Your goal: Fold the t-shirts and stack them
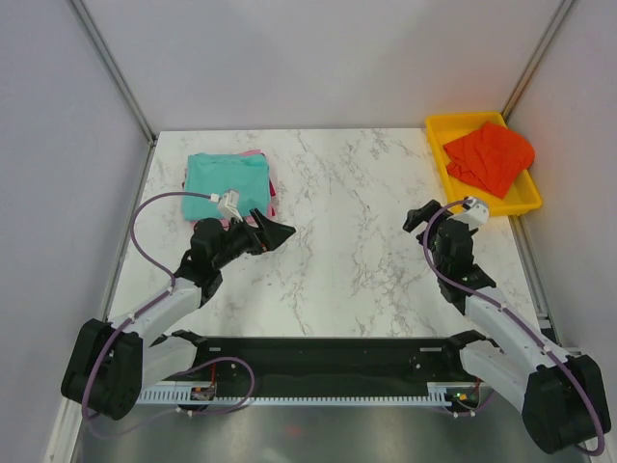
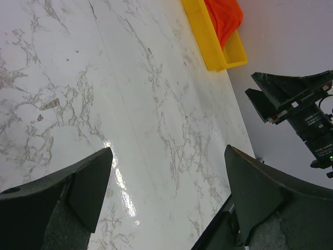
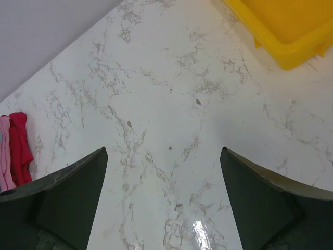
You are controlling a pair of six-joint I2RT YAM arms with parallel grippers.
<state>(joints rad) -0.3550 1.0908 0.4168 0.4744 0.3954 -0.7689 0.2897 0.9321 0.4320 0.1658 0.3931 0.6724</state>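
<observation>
A folded teal t-shirt (image 1: 220, 178) lies at the back left on a pink t-shirt (image 1: 273, 200), of which only some edges show. A pink edge also shows in the right wrist view (image 3: 11, 151). The orange-red t-shirt (image 1: 490, 157) lies crumpled in the yellow tray (image 1: 511, 205) at the back right, and it also shows in the left wrist view (image 2: 226, 21). My left gripper (image 1: 275, 232) is open and empty just right of the stack, over bare table (image 2: 167, 150). My right gripper (image 1: 429, 214) is open and empty, near-left of the tray (image 3: 163, 151).
The tray (image 2: 208, 41) stands by the right wall, and its corner shows in the right wrist view (image 3: 291, 47). Grey walls close the table on three sides. The marble tabletop (image 1: 347, 241) lies between the two grippers. The right gripper shows in the left wrist view (image 2: 283, 96).
</observation>
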